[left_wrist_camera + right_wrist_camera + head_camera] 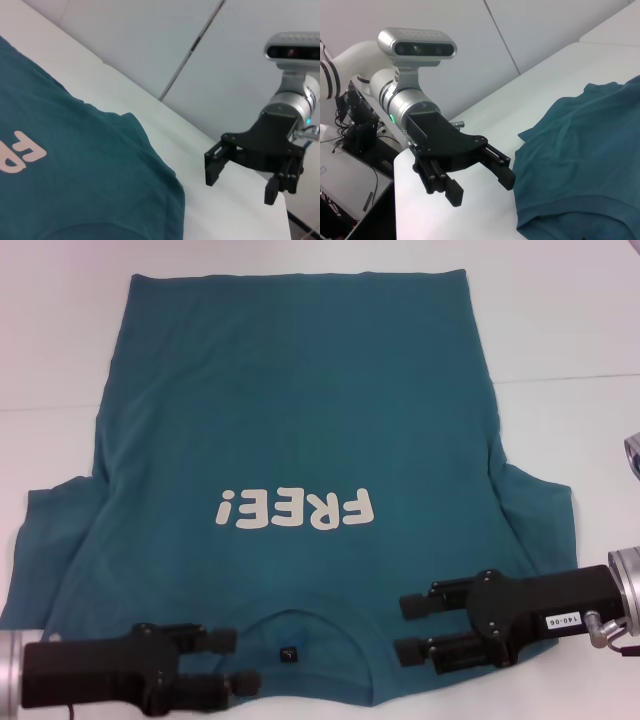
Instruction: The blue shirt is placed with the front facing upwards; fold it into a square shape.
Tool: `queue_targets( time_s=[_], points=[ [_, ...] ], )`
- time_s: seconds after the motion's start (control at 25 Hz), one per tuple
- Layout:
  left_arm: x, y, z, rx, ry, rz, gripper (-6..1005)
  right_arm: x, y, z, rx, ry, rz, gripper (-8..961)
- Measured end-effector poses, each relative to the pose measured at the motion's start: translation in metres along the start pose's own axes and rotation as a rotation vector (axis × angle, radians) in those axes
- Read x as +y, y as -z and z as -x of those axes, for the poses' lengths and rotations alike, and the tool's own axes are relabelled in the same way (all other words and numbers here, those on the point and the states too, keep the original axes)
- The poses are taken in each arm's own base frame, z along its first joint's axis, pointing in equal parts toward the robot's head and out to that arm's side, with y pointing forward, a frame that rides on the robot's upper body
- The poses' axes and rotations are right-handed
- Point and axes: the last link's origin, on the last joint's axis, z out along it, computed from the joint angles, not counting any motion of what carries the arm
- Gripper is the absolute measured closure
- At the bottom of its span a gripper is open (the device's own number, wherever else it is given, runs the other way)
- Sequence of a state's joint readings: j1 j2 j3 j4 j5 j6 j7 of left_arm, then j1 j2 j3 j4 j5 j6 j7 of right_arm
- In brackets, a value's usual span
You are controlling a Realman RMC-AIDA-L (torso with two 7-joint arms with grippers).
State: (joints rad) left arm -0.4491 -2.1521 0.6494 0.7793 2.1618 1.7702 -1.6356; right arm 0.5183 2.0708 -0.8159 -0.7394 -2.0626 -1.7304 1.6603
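Jaws parted, our left gripper [238,660] and right gripper [398,628] flank the dark teal-blue cotton shirt's [290,420] near collar, partly hiding its shoulders.

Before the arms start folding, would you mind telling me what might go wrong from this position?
1. Both hands are open near the collar. The left hand is over the shoulder edge of the blue shirt and may pinch only one layer or miss.
2. The right hand sits slightly farther in, so uneven grasps could skew the fold.
3. The sleeves are rumpled, which may bunch under the fold.
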Motion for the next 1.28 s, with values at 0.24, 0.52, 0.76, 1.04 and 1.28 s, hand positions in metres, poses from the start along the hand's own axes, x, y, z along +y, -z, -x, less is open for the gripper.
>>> queue_targets(
  time_s=[0.24,0.52,0.76,1.04,1.28],
  points=[
    [-0.014,0.023,-0.02,0.052,0.283,-0.062,205,-0.006,0.006,0.012,-0.044,-0.085,-0.032,206],
    [-0.029,0.053,-0.036,0.207,0.566,-0.142,204,-0.023,0.013,0.04,-0.093,-0.295,-0.102,206],
    [-0.054,0.08,-0.041,0.394,0.748,-0.28,204,-0.043,0.016,0.067,-0.134,-0.486,-0.19,206],
    [-0.082,0.105,-0.03,0.584,0.848,-0.447,204,-0.05,0.007,0.077,-0.148,-0.559,-0.197,206],
    [-0.101,0.109,-0.019,0.645,0.909,-0.564,205,-0.053,0.011,0.079,-0.157,-0.568,-0.214,207]
  ],
)
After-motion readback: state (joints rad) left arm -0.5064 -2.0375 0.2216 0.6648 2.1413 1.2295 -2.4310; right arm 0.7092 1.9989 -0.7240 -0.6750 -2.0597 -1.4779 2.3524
